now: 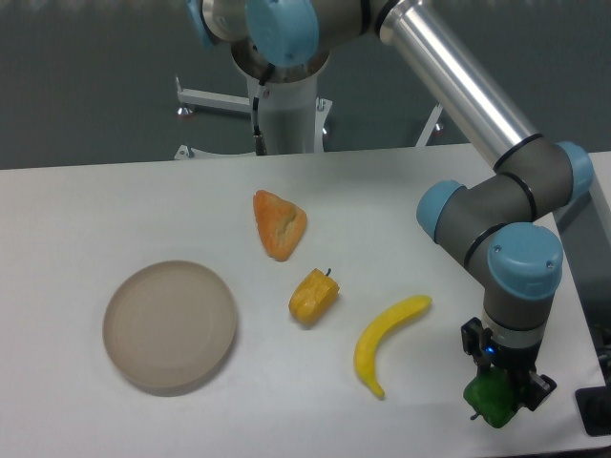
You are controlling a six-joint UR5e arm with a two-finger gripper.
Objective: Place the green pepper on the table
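Tool is pinching the green pepper near the bench's front right edge. Banana is lying just left; contact with the bench is unclear.

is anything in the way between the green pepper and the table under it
Nothing visible. The green pepper is held in the gripper low over a bare stretch of the table near its front right corner. The nearest object, the banana, lies off to the side.
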